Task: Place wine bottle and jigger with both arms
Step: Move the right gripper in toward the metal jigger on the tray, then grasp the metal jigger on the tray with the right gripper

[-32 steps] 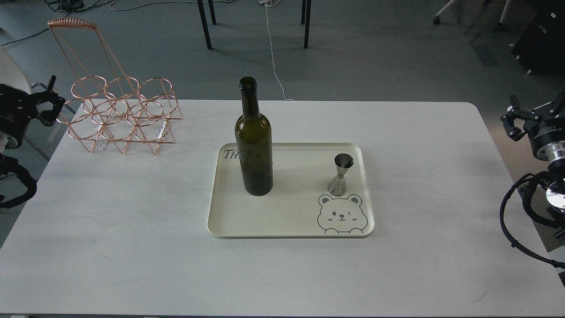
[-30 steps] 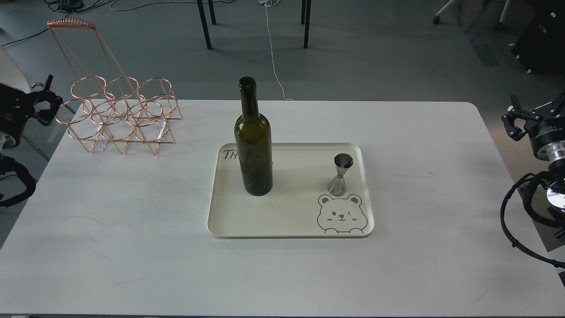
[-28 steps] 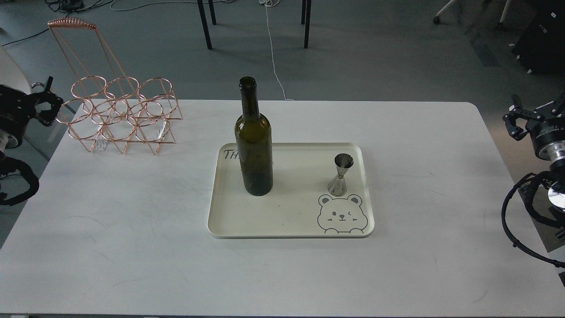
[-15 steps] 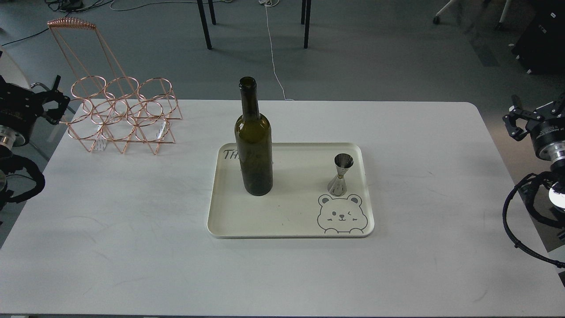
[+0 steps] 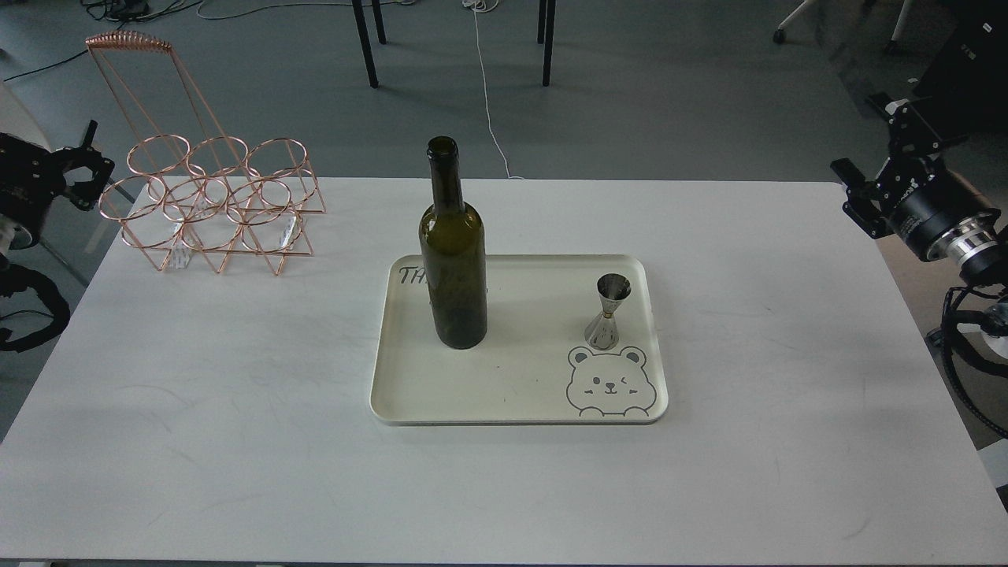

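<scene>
Best bet: swing wide-open right gripper (image 5: 880, 161) in from the table's right edge, low around jigger (image 5: 608, 312); left gripper (image 5: 87, 169) also open.

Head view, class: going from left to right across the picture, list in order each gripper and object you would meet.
left gripper → copper wire rack → wine bottle → jigger → right gripper. The bottle and jigger both stand upright on the cream tray, which spans them.
</scene>
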You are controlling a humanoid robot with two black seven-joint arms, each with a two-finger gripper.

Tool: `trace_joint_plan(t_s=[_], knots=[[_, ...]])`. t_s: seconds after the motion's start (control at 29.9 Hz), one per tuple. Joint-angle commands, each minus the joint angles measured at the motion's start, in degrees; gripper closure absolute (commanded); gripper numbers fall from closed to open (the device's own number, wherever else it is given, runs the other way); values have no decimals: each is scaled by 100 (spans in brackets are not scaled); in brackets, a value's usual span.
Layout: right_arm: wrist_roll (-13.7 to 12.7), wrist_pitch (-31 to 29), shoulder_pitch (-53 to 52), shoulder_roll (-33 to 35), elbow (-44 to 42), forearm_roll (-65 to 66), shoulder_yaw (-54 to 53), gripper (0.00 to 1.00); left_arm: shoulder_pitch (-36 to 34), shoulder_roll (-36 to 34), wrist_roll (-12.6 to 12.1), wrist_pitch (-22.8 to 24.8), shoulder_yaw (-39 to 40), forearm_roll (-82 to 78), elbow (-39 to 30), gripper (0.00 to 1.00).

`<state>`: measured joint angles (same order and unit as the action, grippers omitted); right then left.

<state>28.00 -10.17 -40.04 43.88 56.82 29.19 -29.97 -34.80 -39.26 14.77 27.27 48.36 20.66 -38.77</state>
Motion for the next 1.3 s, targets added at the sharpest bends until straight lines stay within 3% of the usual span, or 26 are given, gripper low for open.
trace_joint_plan(t_s=[0.0,0.17,0.4,0.63,1.0,1.27], knots=[[0,707,119,305,1004,1594,157,2,8,6,8,32,7,-1,-8,2],[0,1588,137,341,1314,3407,500,2,17,6,8,73,-2,-1,-8,2],[0,2115,146,315,1270,5314,1053,3,26,32,34,73,7,-1,-8,2],[0,2397,-82,-291,726,6643,1809,7,43,32,43,73,7,8,-8,2],[0,2476,-820,-1433,-223,6934,2925,21,8,6,43,73,7,8,-8,2],[0,2476,-988,-2111,-786,6934,3040,32,-1,-12,43,73,7,8,36,2]])
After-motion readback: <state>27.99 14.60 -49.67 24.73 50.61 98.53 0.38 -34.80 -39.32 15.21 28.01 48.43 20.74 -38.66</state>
